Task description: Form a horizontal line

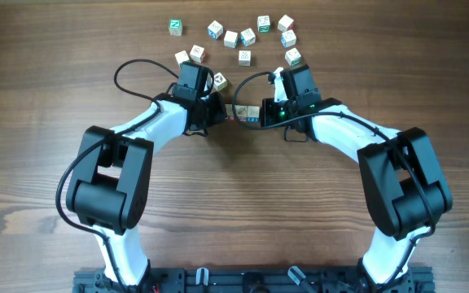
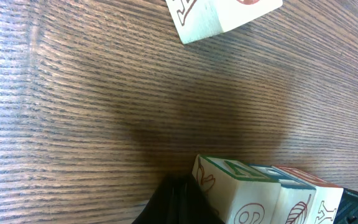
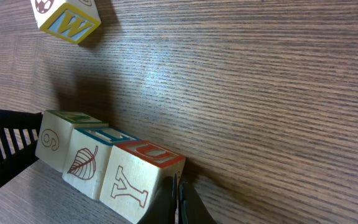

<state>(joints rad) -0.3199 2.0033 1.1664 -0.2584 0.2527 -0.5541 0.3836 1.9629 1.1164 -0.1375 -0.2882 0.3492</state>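
Observation:
The horizontal line (image 1: 247,112) is a short row of three white lettered cubes, touching edge to edge, between my two grippers. In the left wrist view the row (image 2: 260,193) lies at the bottom right, and my left gripper (image 2: 176,202) is shut with its tips against the row's near end. In the right wrist view the row (image 3: 98,162) shows a 6, a leaf and a Y. My right gripper (image 3: 179,202) is shut and sits right beside the Y cube. In the overhead view, the left gripper (image 1: 218,112) and the right gripper (image 1: 265,114) flank the row.
Several loose white cubes (image 1: 244,37) lie scattered along the far side of the wooden table. One loose cube (image 1: 220,81) is close behind the left gripper and shows in the left wrist view (image 2: 222,15). A W cube (image 3: 67,18) lies beyond the row.

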